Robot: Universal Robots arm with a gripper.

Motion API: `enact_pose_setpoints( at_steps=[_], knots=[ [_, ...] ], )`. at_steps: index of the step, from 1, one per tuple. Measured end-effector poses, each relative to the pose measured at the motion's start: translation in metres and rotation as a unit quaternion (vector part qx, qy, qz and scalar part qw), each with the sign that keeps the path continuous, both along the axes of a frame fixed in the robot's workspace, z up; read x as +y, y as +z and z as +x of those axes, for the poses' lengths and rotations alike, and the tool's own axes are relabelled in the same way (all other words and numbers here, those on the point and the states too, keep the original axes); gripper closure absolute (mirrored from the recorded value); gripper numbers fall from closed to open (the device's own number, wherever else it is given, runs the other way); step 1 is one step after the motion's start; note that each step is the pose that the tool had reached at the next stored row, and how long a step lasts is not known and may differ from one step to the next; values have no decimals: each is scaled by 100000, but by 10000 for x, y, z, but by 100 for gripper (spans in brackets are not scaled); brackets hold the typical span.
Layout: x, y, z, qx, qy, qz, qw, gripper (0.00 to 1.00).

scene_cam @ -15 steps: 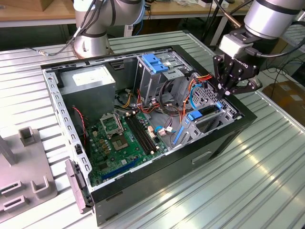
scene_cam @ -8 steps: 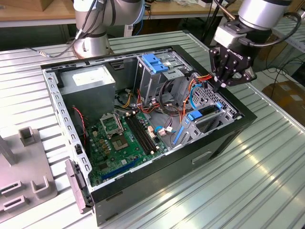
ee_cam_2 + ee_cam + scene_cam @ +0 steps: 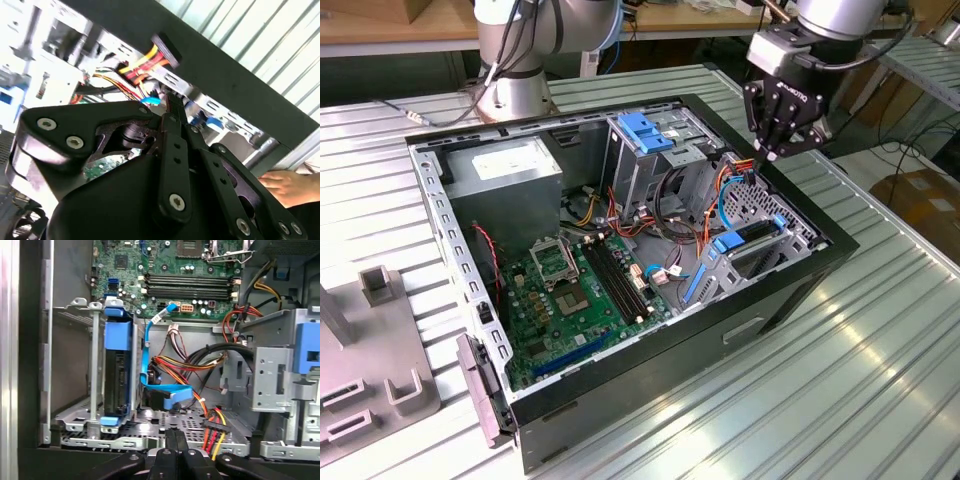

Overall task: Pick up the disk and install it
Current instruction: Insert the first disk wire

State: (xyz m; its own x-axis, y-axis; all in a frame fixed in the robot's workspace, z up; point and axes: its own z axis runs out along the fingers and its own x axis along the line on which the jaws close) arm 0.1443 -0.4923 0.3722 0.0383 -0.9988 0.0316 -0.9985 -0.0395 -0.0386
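Open computer case during disk installation. The disk (image 3: pixel 114 380), clipped in its blue frame, stands on edge in a slot of the perforated metal cage (image 3: pixel 150 420). In the exterior view the disk (image 3: pixel 756 234) lies in the case's corner at that view's right, close along the black case wall (image 3: pixel 790 290). A blue ribbon cable (image 3: pixel 146 355) hangs just beside the disk, and a red, yellow and orange power lead (image 3: pixel 215 427) lies on the cage floor near it. Further in are the green motherboard (image 3: pixel 570 290), the grey power supply (image 3: pixel 505 175) and a blue latch (image 3: pixel 642 130) atop the taller drive cage. The pincer (image 3: pixel 772 152) hangs above the case's rim, apart from the disk; in both wrist views its fingers (image 3: pixel 171 440) meet tip to tip with nothing between them. A person's hand (image 3: pixel 285 182) rests beyond the case wall. The case lies on a ribbed metal counter (image 3: pixel 880 380).
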Motion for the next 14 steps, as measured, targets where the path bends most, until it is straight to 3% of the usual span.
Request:
enact_pose_setpoints(
  at_steps=[1, 3, 4, 7, 9, 12, 14],
  knots=[
    [34, 0, 8, -1, 0, -42, 100000, 89],
    [164, 0, 28, 0, 2, -186, 100000, 89],
    [203, 0, 35, 0, 2, -187, 100000, 89],
    [233, 0, 53, 0, 158, -189, 100000, 89],
    [235, -2, 59, -11, 1578, -199, 99987, 89],
    [235, -4, 59, -83, 4642, -194, 99892, 89],
    [235, -6, 59, -126, 6671, -191, 99777, 89]
  ],
)
